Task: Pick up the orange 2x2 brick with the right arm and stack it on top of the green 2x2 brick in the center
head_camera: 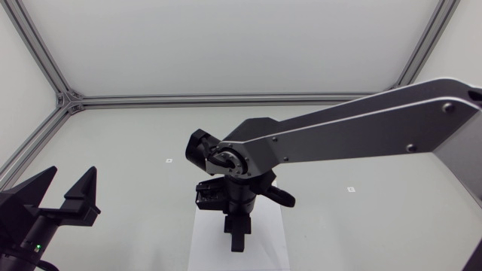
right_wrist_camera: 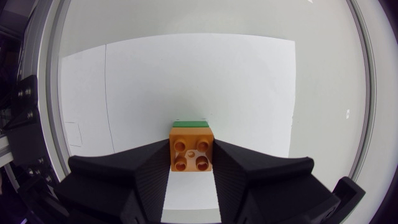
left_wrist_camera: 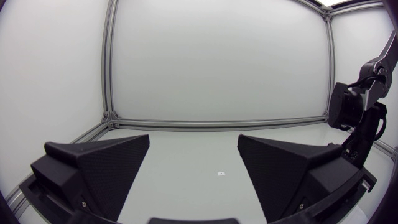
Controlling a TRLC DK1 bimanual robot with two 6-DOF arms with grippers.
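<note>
Clamped the orange 2x2 brick [right_wrist_camera: 191, 147] in the right jaws, with the black fingers [right_wrist_camera: 143, 177] pressed against its two opposite sides and its studs facing up toward the wrist camera. Showed only a thin green strip of the green 2x2 brick [right_wrist_camera: 190, 124] just past the orange one's far edge, seemingly beneath it; could not tell whether touching or apart. Pointed straight down over a white sheet [head_camera: 207, 245] lying at the middle of the desk [head_camera: 113, 135]. Came in from the right as the right arm [head_camera: 354, 132], reaching to the centre and hiding both bricks in the head view. Stood well apart at the near left corner, the left jaws spread wide, wedge fingers [left_wrist_camera: 99, 168] with nothing between them. Lay beside the sheet, small marks [head_camera: 350, 189].
</note>
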